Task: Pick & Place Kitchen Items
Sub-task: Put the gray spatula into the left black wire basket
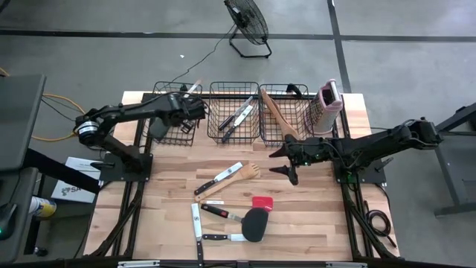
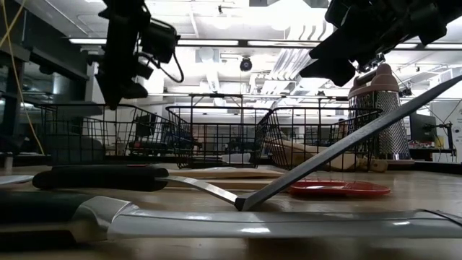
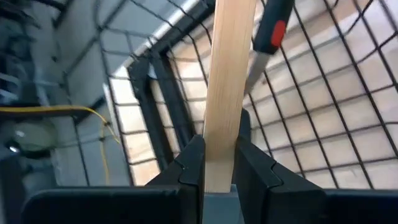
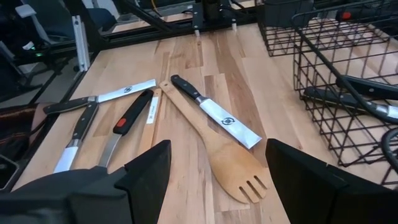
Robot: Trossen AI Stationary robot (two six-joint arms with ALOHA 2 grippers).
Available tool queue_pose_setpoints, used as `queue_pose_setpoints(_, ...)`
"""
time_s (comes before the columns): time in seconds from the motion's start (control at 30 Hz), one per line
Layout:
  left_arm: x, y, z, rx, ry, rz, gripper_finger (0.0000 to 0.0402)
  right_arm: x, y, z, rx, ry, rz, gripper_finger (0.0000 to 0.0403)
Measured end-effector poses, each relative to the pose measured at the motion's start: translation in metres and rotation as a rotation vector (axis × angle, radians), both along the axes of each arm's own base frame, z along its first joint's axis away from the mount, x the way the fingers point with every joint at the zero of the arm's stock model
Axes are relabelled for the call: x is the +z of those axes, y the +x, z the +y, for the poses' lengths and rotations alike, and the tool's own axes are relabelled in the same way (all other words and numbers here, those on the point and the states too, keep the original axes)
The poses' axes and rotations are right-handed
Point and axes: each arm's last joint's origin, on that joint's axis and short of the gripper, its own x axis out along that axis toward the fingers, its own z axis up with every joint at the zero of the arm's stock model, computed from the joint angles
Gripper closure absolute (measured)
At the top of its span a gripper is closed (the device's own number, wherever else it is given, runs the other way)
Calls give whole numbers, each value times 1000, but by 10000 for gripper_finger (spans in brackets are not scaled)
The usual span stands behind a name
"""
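My left gripper (image 3: 219, 171) hangs over the left wire basket (image 1: 175, 112), shut on a pale wooden utensil (image 3: 227, 74). A black handle with a red mark (image 3: 272, 31) lies in that basket. My right gripper (image 1: 286, 162) hovers open above the table in front of the right basket (image 1: 282, 112), touching nothing. Below it, flat on the table, lie a slotted wooden spoon (image 4: 214, 146) and a black-handled knife (image 4: 214, 112). Nearer the front edge lie a red spatula (image 1: 262, 202), a black spatula (image 1: 254, 223) and more knives (image 1: 197, 223). My left gripper pinches the wooden utensil's flat handle (image 3: 219, 149) between its two fingers. The handle runs along the fingers and sticks out ahead of them. The fingers slant down from the table's left. The utensil is lifted clear, above the basket's wire floor.
The middle basket (image 1: 234, 112) holds knives, and the right one holds wooden utensils that lean out over its rim. An upright pink-and-white grater (image 1: 327, 104) stands at the back right. Bare wood lies between the baskets and the utensils near the front.
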Motion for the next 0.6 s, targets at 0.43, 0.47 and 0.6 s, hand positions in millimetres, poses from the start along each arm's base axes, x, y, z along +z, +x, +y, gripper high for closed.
queue_pose_setpoints(0.43, -13, -10, 18, 41, -136, -56, 350, 0, 0, 0, -12, -5, 0, 149)
queue_pose_setpoints(0.47, -13, -11, 19, 49, -147, -61, 350, 0, 0, 0, -12, -5, -1, 149)
queue_pose_setpoints(0.6, -15, -16, 24, 75, -193, -81, 351, 0, 0, 0, -12, -5, -1, 149)
